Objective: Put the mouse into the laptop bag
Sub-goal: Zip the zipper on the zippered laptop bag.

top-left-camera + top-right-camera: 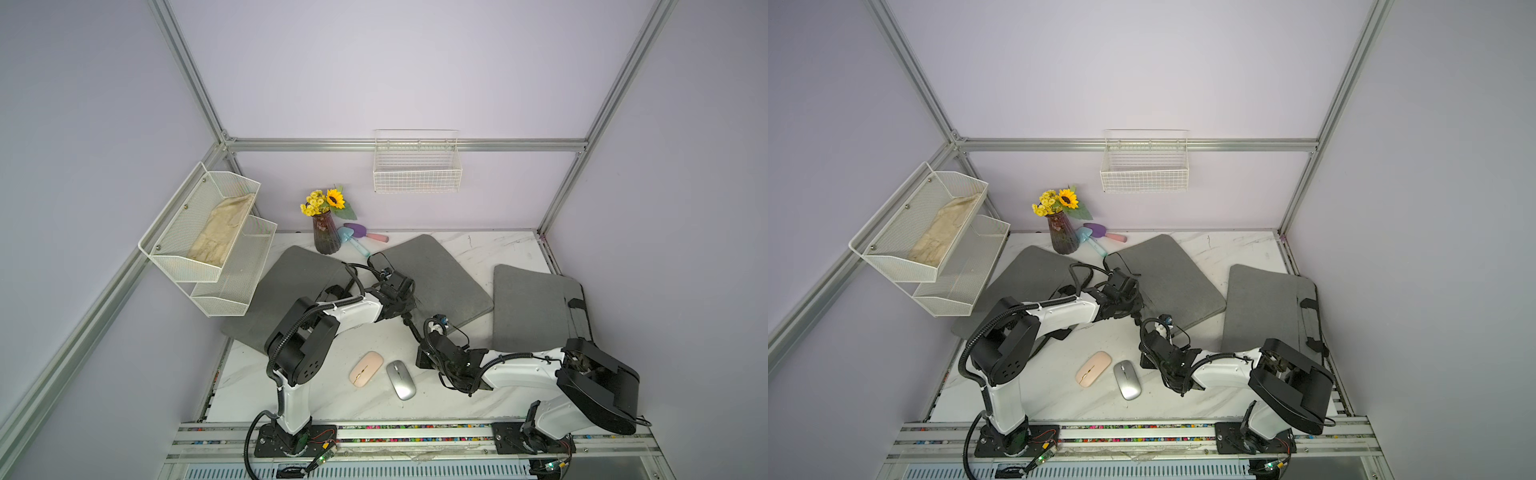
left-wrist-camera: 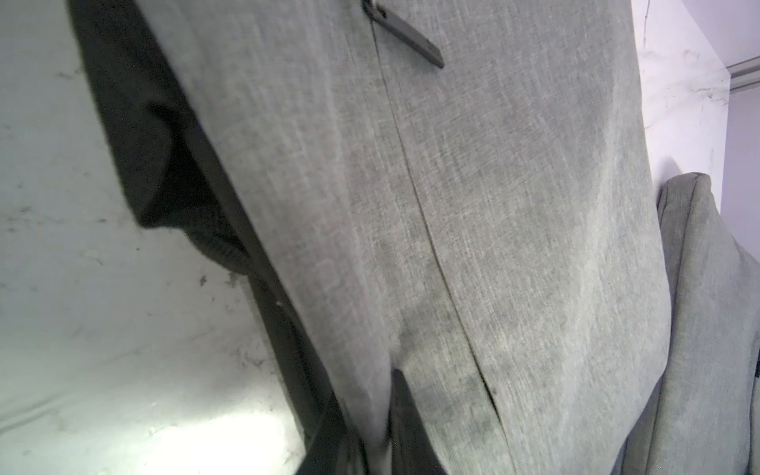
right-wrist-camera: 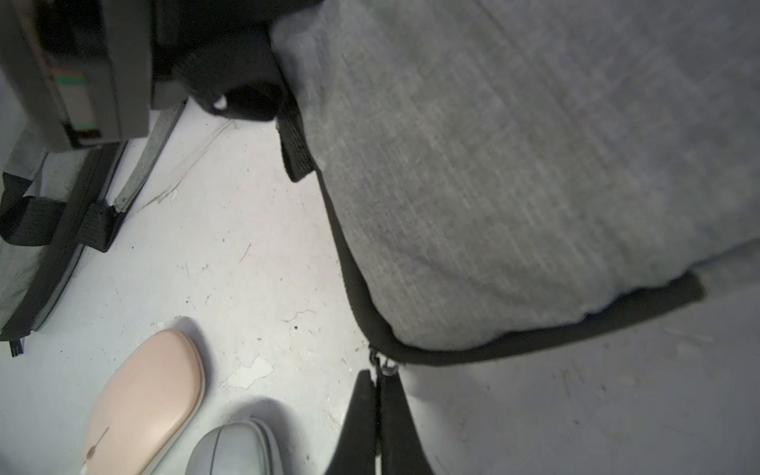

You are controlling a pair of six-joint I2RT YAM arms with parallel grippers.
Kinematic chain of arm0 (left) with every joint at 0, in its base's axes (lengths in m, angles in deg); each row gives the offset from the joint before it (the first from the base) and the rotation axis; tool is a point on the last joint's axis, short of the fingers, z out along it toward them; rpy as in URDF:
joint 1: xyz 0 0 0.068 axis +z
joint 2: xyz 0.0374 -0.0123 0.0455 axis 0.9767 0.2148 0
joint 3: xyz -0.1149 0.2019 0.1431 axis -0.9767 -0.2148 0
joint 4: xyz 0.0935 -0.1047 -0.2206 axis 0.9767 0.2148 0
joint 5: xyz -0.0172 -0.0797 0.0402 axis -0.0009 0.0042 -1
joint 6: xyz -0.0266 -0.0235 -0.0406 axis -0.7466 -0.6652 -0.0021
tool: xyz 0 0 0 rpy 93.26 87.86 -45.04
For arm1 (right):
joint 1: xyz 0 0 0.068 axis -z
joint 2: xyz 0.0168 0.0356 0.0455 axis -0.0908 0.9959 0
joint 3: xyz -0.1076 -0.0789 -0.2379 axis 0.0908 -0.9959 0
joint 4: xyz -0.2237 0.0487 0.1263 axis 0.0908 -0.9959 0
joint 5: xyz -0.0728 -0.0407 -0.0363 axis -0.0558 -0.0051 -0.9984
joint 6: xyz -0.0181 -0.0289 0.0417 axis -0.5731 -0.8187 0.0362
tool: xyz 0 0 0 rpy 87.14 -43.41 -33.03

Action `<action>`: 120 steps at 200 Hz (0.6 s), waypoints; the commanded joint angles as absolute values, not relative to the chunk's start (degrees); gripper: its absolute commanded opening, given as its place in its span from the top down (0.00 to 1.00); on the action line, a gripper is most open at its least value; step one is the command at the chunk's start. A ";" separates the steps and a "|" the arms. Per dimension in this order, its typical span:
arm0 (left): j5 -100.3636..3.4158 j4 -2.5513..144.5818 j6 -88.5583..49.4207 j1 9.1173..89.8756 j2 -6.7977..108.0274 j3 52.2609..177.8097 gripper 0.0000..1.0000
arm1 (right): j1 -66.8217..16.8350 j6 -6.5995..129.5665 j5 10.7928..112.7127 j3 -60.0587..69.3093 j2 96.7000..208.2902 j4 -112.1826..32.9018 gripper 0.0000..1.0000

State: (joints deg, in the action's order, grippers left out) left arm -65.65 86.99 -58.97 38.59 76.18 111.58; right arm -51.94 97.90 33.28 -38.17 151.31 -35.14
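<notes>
Lilac walls and aluminium framing close in a white marble tabletop [image 1: 511, 249]. Far left, a two-tier white mesh wall rack [image 1: 178, 262] carries a crumpled beige cloth [image 1: 222, 232] in its upper tier. One flat grey fabric laptop bag [image 1: 291, 274] lies below it, partly under the left arm. Behind stands a dark ribbed glass vase [image 1: 326, 239] holding a sunflower and small yellow blooms, with two pastel plastic toy shovels [image 1: 357, 228] just beside it. Nearer me, a pale pink computer mouse [image 1: 365, 368] and a silver computer mouse [image 1: 401, 379] rest side by side on the marble, outside every bag. The left gripper [image 1: 404, 313] pinches the near edge of the middle grey laptop bag [image 1: 440, 282]. The right gripper [image 3: 376, 376] is clamped on that bag's small metal zipper pull [image 3: 384, 364] at the corner. A white wire basket [image 1: 417, 183] hangs on the back wall above. Furthest right, a third grey laptop bag [image 1: 532, 307] lies flat with black straps along its edge.
</notes>
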 commanded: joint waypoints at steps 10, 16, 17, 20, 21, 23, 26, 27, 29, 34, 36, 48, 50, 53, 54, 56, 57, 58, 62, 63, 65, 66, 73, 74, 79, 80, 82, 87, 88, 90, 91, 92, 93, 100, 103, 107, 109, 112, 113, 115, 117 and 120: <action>-65.86 86.06 -61.78 36.03 74.91 109.45 0.89 | -52.77 101.54 34.38 -36.98 151.24 -34.47 1.00; -66.42 85.74 -62.26 36.01 73.89 108.19 0.89 | -52.46 101.87 34.00 -37.29 150.85 -34.97 1.00; -66.50 85.65 -62.36 36.02 73.71 107.93 0.89 | -52.37 101.94 33.97 -37.31 150.75 -35.01 1.00; -66.67 85.27 -62.64 35.98 73.16 107.22 0.90 | -52.13 102.06 33.86 -37.44 150.54 -35.18 1.00; -66.72 85.16 -62.73 35.96 73.00 107.01 0.90 | -52.02 102.13 33.81 -37.52 150.46 -35.25 1.00; -66.80 85.03 -62.91 35.94 72.63 106.52 0.90 | -51.84 102.18 33.84 -37.61 150.33 -35.32 1.00; -66.96 84.62 -63.25 35.88 72.08 105.80 0.90 | -51.47 102.30 33.83 -37.83 150.05 -35.44 1.00; -66.99 84.48 -63.34 35.86 71.93 105.51 0.90 | -51.34 102.34 33.84 -37.93 149.95 -35.47 1.00; -67.02 84.18 -63.59 35.87 71.48 105.09 0.90 | -51.03 102.49 33.84 -38.16 149.81 -35.49 1.00; -67.18 83.49 -64.04 35.77 70.66 103.82 0.90 | -50.16 102.67 34.05 -38.66 149.33 -35.49 1.00; -67.27 83.25 -64.27 35.61 70.24 103.39 0.90 | -49.81 102.71 34.25 -38.87 149.21 -35.49 1.00; -67.85 81.75 -65.37 34.85 68.49 100.83 0.76 | -47.05 102.67 35.27 -40.12 148.04 -35.49 1.00; -67.85 81.54 -65.54 34.70 68.19 100.47 0.72 | -46.46 102.58 35.39 -40.26 147.83 -35.49 1.00; -67.87 81.27 -65.73 34.42 67.82 99.94 0.67 | -45.74 102.39 35.61 -40.65 147.52 -35.49 1.00; -67.89 81.18 -65.77 34.34 67.73 99.76 0.65 | -45.40 102.33 35.69 -40.79 147.45 -35.49 1.00; -67.84 81.00 -65.86 34.24 67.49 99.48 0.61 | -44.86 102.23 35.82 -40.96 147.25 -35.47 1.00; -67.83 80.91 -65.92 34.21 67.39 99.36 0.60 | -44.52 102.17 35.93 -41.03 147.14 -35.48 1.00; -67.83 80.83 -66.00 34.11 67.25 99.21 0.58 | -44.14 102.09 36.03 -41.16 147.09 -35.53 1.00; -67.97 80.60 -66.19 33.74 66.79 98.72 0.49 | -42.75 101.83 36.52 -41.58 146.69 -35.57 1.00; -67.98 80.58 -66.22 33.69 66.73 98.63 0.46 | -42.41 101.75 36.63 -41.69 146.60 -35.58 1.00; -67.99 80.50 -66.19 33.57 66.45 98.38 0.41 | -41.74 101.58 36.94 -41.84 146.33 -35.62 1.00; -68.08 80.44 -66.26 33.48 66.34 98.28 0.39 | -41.21 101.49 37.11 -42.00 146.20 -35.65 1.00; -68.32 80.45 -66.39 32.99 65.38 97.69 0.24 | -38.58 100.75 38.29 -42.68 145.26 -35.75 1.00; -68.34 80.46 -66.41 32.92 65.28 97.63 0.23 | -38.13 100.64 38.44 -42.81 145.09 -35.76 1.00; -68.48 80.44 -66.42 32.78 64.53 97.26 0.16 | -36.33 100.14 38.82 -43.23 144.26 -35.83 1.00; -68.50 80.46 -66.38 32.73 64.42 97.15 0.15 | -36.00 100.11 38.88 -43.26 144.02 -35.84 1.00; -68.59 80.45 -66.30 32.70 64.22 97.07 0.13 | -35.28 99.87 38.93 -43.47 143.73 -35.95 1.00; -68.77 80.46 -66.12 32.69 63.53 96.73 0.07 | -33.62 99.40 38.99 -43.82 143.19 -36.21 1.00; -68.78 80.42 -66.05 32.69 63.39 96.66 0.06 | -33.32 99.30 39.01 -43.87 143.18 -36.29 1.00; -68.81 80.57 -66.00 32.68 63.11 96.57 0.04 | -32.59 99.10 39.09 -43.97 143.11 -36.40 1.00; -68.89 80.65 -65.99 32.73 62.92 96.54 0.04 | -32.24 99.06 39.15 -43.99 143.09 -36.43 1.00; -68.93 80.74 -65.90 32.71 62.82 96.53 0.03 | -31.93 99.00 39.22 -44.00 142.30 -36.49 1.00; -68.95 80.87 -65.90 32.69 62.64 96.52 0.02 | -31.64 98.84 39.26 -44.09 141.81 -36.52 1.00; -69.59 82.07 -65.61 32.68 61.66 96.51 0.00 | -29.37 98.16 39.65 -44.34 140.67 -36.71 1.00; -69.89 82.55 -65.36 32.73 61.28 96.59 0.00 | -28.59 97.81 39.83 -44.39 140.47 -36.68 1.00; -70.43 83.25 -65.01 32.69 60.61 96.66 0.00 | -27.11 97.42 40.20 -44.36 140.30 -36.72 1.00; -70.72 83.63 -64.84 32.68 60.30 96.72 0.00 | -26.47 97.22 40.38 -44.38 140.21 -36.79 1.00; -71.23 84.32 -64.70 32.73 59.79 96.83 0.00 | -25.37 96.88 40.69 -44.38 140.26 -36.81 1.00; -71.41 84.51 -64.68 32.71 59.63 96.85 0.00 | -25.07 96.73 40.79 -44.37 140.31 -36.81 1.00; -71.91 85.06 -64.67 32.75 59.31 96.90 0.00 | -24.38 96.56 41.03 -44.36 140.34 -36.72 1.00; -72.34 85.64 -64.75 32.77 58.99 96.98 0.00 | -23.79 96.35 41.22 -44.36 140.42 -36.72 1.00; -73.33 86.72 -65.16 32.77 58.52 97.08 0.00 | -22.77 96.15 41.49 -44.23 140.65 -36.68 1.00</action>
